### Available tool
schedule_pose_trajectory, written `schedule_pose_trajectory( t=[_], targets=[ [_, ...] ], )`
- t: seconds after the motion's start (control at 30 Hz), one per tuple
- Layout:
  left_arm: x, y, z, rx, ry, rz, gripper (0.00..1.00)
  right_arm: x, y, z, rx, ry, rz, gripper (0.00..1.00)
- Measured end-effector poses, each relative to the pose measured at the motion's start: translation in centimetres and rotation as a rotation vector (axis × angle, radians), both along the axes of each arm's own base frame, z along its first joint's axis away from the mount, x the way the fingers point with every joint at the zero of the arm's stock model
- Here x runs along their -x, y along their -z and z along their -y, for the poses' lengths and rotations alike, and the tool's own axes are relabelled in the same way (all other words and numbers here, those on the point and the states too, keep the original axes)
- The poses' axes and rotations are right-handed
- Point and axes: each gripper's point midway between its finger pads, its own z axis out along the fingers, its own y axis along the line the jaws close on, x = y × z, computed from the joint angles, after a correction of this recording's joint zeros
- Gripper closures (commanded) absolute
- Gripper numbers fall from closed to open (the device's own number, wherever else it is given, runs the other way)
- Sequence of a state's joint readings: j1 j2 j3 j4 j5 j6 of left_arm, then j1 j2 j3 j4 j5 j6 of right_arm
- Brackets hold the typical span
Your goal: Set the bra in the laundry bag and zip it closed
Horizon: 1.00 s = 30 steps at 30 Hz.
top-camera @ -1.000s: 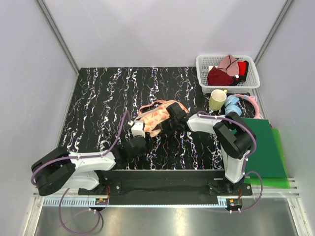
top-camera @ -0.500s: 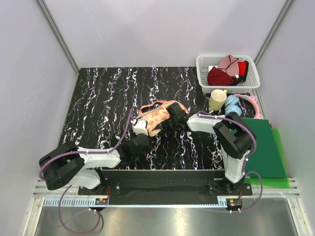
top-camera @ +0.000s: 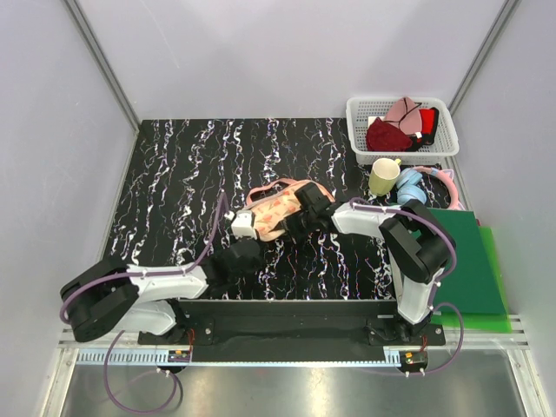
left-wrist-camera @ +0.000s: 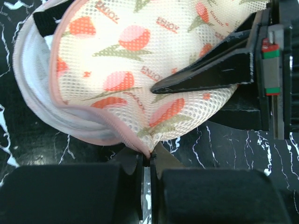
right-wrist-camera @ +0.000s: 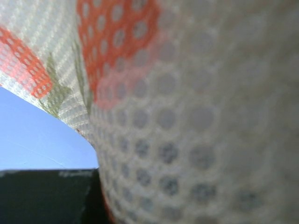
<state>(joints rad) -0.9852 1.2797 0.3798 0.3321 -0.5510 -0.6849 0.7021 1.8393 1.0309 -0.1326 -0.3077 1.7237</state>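
Left claw [left-wrist-camera: 145, 163] clamped on laundry bag [left-wrist-camera: 140, 70] zip edge, drifts slightly left since half-second ago; bag barely moves. Right claw [top-camera: 297, 215] pins bag, grip can't tell. Zipping likely underway.

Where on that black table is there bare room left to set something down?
The widest bare stretch of table runs from the left wall to the laundry bag, and along the back wall up to the white basket. The middle is crowded: left arm and right arm meet at the bag. The far right is packed too: basket, cup, green boards.
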Motion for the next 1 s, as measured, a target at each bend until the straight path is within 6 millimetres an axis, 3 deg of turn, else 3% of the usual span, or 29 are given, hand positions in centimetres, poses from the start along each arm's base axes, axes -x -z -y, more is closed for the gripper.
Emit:
schedule_pose_trajectory(
  t=[0.17,0.33,0.53,1.0],
  targets=[
    [1.1,-0.1,-0.6,0.058,0.019,-0.058,1.0,1.0,0.1,0.1,0.02,-0.067,0.025,0.92],
    [2.8,0.0,0.1,0.1,0.096,-0.126,1.0,1.9,0.3,0.7,0.035,-0.143,0.06,1.0],
    [4.8,0.9,1.2,0.128,0.212,-0.189,1.0,3.1,1.1,1.6,0.06,-0.23,0.072,1.0],
    [3.5,-0.1,1.6,0.121,0.226,-0.097,0.98,2.7,-0.4,2.5,0.036,-0.194,-0.009,1.0]
  ],
)
